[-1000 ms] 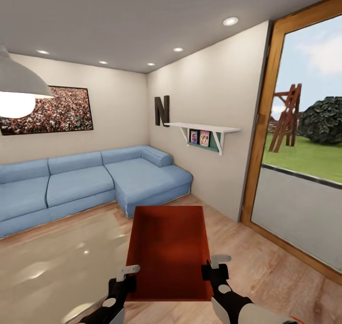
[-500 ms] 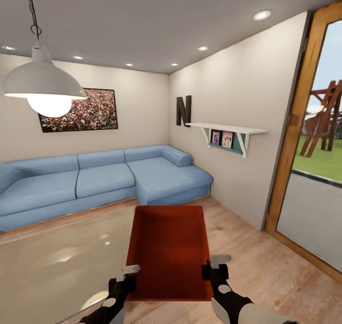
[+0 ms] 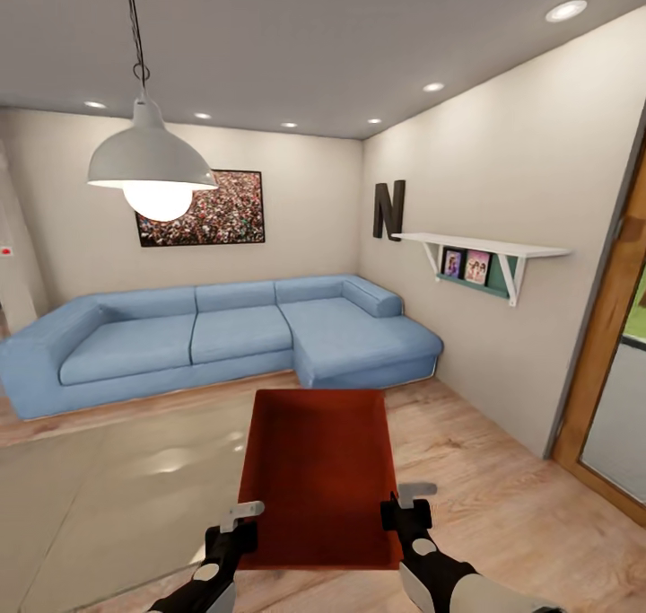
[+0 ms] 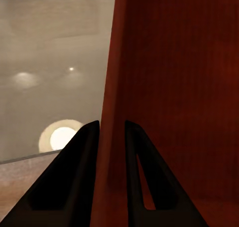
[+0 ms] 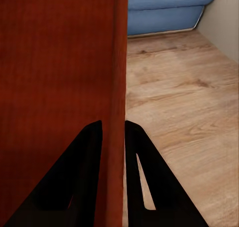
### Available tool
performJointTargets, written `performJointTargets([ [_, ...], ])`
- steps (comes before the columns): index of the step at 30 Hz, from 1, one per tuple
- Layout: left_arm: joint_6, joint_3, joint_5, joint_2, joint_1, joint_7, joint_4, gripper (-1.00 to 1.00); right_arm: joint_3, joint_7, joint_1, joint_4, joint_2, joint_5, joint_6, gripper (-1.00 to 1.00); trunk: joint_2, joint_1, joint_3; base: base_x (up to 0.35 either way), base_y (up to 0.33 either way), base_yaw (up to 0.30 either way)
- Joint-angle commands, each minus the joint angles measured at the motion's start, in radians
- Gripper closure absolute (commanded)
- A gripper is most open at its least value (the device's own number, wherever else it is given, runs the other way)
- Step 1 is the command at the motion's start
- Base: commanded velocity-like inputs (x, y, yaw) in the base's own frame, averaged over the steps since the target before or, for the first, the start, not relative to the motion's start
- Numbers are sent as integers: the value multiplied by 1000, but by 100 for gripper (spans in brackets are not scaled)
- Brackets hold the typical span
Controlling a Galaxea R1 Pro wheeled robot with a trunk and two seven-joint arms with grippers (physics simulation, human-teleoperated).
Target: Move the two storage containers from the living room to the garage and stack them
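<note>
Bright, even light in the head view, with a lit pendant lamp (image 3: 152,160) glowing white at its bulb and small ceiling spots (image 3: 565,10) dotted overhead. The glossy tabletop (image 3: 117,487) throws soft pale reflections, and in the left wrist view one round glare patch (image 4: 60,136) blazes on it. Shadows are faint, just a soft one under the shelf (image 3: 484,247). Straight lines lean outward near the head view's edges, wide-angle stretch. Rendering is slightly soft all over. In both wrist views the fingers (image 5: 84,182) read as flat black silhouettes, and the bin (image 5: 59,87) wall is dark, deep red
</note>
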Motion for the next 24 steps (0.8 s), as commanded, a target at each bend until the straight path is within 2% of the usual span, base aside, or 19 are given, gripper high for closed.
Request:
performJointTargets([
  [1, 2, 19, -10, 3, -1, 9, -3, 100, -41, 6, -1, -1, 0, 9, 3, 100, -1, 0, -1, 0, 0, 300],
  [24, 2, 19, -13, 3, -1, 8, -2, 100, -41, 21, -1, -2, -2, 9, 4, 100, -1, 0, -1, 0, 0, 300],
])
